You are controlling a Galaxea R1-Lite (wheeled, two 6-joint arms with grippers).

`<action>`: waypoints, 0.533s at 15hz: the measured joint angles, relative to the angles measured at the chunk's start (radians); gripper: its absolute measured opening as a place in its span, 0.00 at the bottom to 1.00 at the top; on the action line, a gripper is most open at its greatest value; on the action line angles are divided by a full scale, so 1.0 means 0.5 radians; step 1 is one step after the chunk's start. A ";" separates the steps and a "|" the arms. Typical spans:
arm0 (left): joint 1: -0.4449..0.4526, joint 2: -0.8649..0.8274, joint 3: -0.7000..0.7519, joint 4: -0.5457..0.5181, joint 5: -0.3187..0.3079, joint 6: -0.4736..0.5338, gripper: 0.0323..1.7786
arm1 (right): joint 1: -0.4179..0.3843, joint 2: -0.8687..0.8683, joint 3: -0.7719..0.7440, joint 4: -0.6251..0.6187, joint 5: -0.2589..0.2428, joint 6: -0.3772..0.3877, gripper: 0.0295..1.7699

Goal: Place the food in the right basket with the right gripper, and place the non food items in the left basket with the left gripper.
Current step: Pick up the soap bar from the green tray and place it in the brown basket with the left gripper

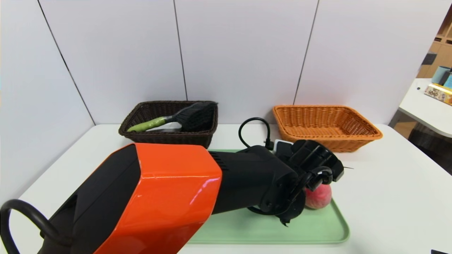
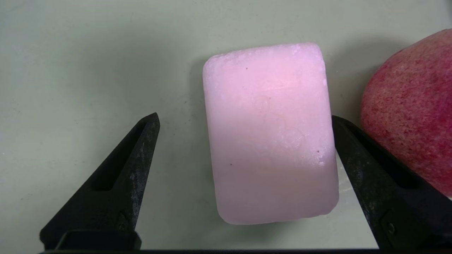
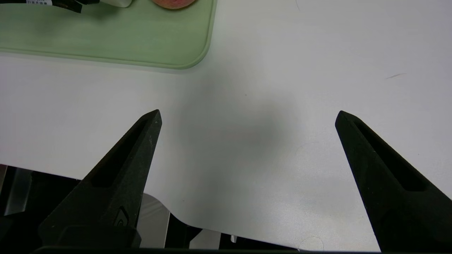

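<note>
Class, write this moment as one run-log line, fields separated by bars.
left gripper: open, straddling soap bar on green tray | right gripper: open, idle over table | peach: on tray | brush: in dark basket

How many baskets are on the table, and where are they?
2. The dark brown basket sits at the back left by the wall, with a green-handled brush inside. The orange basket sits at the back right. The big arm hides part of the table.

- My left gripper (image 2: 245, 120) straddles the bar (image 2: 270, 134): one side has free tray (image 2: 88, 70); the peach (image 2: 413, 116) crowds the other finger.
- My right gripper (image 3: 247, 116) hangs over bare table (image 3: 317, 53).
</note>
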 joint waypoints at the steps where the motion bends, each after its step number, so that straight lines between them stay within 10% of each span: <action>1: 0.000 0.006 -0.002 0.000 0.001 0.000 0.95 | -0.001 -0.002 0.002 0.000 -0.001 0.000 0.96; 8: 0.000 0.020 -0.003 0.003 0.002 0.001 0.95 | -0.007 -0.009 0.003 0.000 -0.001 0.000 0.96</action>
